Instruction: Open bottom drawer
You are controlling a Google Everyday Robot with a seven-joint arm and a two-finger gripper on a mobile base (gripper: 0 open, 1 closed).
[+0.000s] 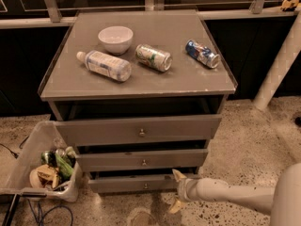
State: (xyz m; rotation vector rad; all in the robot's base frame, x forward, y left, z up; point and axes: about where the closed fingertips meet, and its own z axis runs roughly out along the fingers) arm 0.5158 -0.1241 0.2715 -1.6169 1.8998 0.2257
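The grey cabinet (136, 81) has three drawers. The bottom drawer (122, 184) is the slim lowest front, with a small brass knob (145, 186). It sticks out only slightly, like the two drawers above it. My gripper (176, 191) is low, in front of the right part of that drawer and right of the knob. Its pale fingers are spread open, one fingertip (177, 174) pointing up near the drawer's top edge and the other down toward the floor. It holds nothing. My white arm (235, 195) reaches in from the lower right.
On the cabinet top lie a white bowl (115, 38), a plastic bottle (104, 65), a green can (154, 57) and a blue can (202, 53). A clear bin of trash (44, 166) stands at the cabinet's left with cables beside it. A white post (277, 65) is at the right.
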